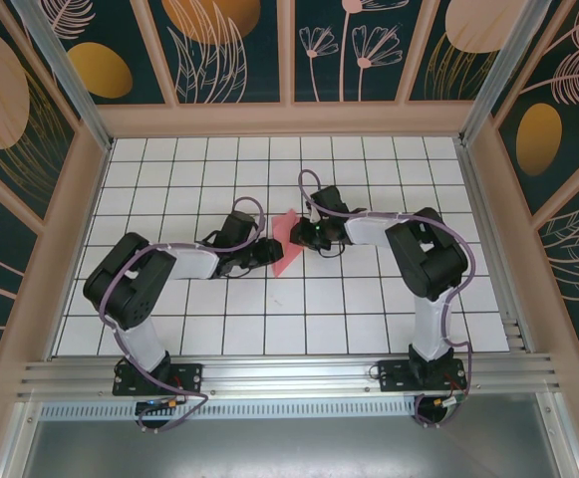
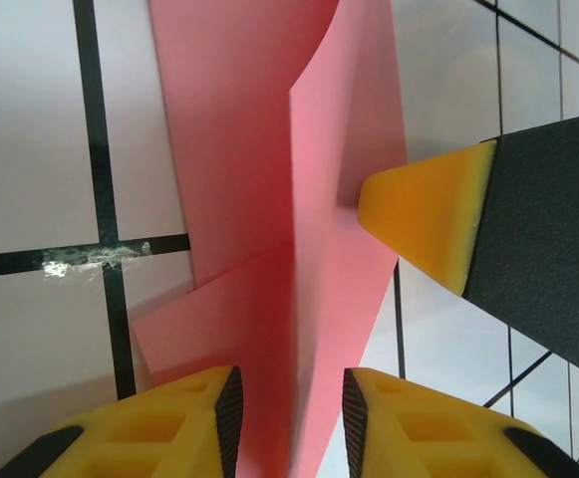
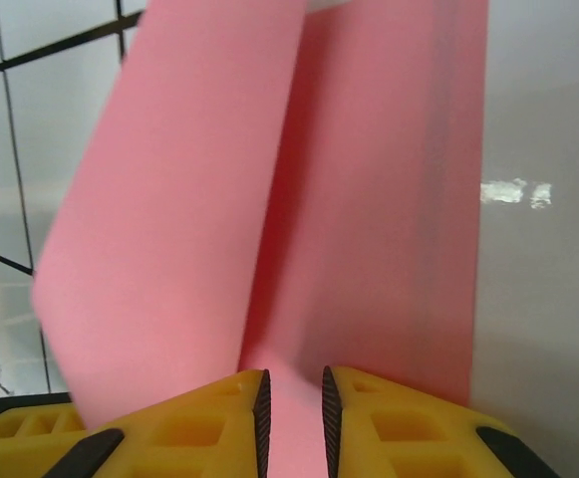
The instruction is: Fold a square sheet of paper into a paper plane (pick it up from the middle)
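Observation:
The salmon-pink square sheet of paper [image 1: 285, 259] lies mid-table, folded along a centre crease into a narrow pointed shape. My left gripper [image 1: 267, 249] meets it from the left and my right gripper [image 1: 301, 236] from the right. In the left wrist view a paper [image 2: 259, 149] ridge stands between the left gripper's [image 2: 291, 398] open jaws without touching either pad. One yellow fingertip [image 2: 419, 214] of the right gripper presses the raised flap from the right. In the right wrist view the paper [image 3: 369, 199] rises in one flap on the left. The right gripper [image 3: 295, 398] has a narrow gap over the crease.
The white gridded table [image 1: 369, 309] is boxed in by patterned wooden walls [image 1: 70, 219] on three sides. An aluminium rail [image 1: 289, 373] carries both arm bases at the near edge. A scuffed patch [image 2: 80, 261] marks one black grid line beside the paper.

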Controlling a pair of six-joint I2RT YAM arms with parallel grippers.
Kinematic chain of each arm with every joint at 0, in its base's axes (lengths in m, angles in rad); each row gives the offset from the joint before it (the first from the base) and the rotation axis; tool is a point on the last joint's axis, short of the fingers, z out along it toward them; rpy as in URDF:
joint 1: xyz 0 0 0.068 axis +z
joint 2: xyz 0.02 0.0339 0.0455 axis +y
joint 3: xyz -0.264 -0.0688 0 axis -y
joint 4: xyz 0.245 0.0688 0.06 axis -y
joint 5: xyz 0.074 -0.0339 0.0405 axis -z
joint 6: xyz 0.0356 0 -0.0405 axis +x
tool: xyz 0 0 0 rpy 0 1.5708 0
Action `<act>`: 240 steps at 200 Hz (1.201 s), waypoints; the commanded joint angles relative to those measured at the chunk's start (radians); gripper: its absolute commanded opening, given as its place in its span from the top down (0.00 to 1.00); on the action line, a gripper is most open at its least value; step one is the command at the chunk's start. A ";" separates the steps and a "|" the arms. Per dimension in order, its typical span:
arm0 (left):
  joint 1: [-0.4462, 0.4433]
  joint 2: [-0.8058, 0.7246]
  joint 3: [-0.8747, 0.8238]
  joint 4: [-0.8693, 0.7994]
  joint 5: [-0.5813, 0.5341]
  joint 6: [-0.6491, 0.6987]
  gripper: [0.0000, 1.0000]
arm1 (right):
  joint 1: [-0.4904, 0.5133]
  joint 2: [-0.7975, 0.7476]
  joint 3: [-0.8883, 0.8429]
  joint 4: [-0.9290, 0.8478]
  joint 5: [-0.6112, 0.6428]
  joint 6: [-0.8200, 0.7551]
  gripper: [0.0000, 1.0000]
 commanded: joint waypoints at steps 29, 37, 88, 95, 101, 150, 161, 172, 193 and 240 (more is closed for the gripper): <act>0.006 0.046 0.039 0.018 0.051 0.020 0.71 | 0.006 0.046 0.023 -0.018 -0.028 -0.020 0.76; 0.006 0.052 0.042 0.017 0.056 0.024 0.72 | 0.006 0.051 0.024 -0.017 -0.031 -0.022 0.76; 0.005 0.079 0.066 -0.010 0.068 0.048 0.77 | 0.020 0.079 0.041 -0.038 -0.021 -0.036 0.76; 0.007 0.081 0.068 -0.010 0.068 0.050 0.77 | 0.021 0.082 0.041 -0.040 -0.019 -0.036 0.75; 0.007 0.083 0.068 -0.010 0.070 0.050 0.78 | 0.023 0.083 0.041 -0.040 -0.018 -0.036 0.76; 0.006 0.097 0.076 -0.013 0.062 0.054 0.84 | 0.025 0.084 0.043 -0.047 -0.012 -0.039 0.75; 0.007 0.095 0.074 -0.015 0.045 0.055 0.86 | 0.024 0.079 0.043 -0.049 -0.009 -0.042 0.75; 0.007 0.093 0.070 -0.013 0.035 0.055 0.90 | 0.021 0.070 0.042 -0.049 -0.004 -0.044 0.75; 0.007 0.091 0.055 0.016 0.042 0.044 0.97 | 0.014 0.043 0.036 -0.039 -0.004 -0.051 0.75; 0.017 0.080 0.009 0.138 0.130 -0.002 1.00 | -0.001 -0.013 0.019 -0.002 -0.030 -0.067 0.75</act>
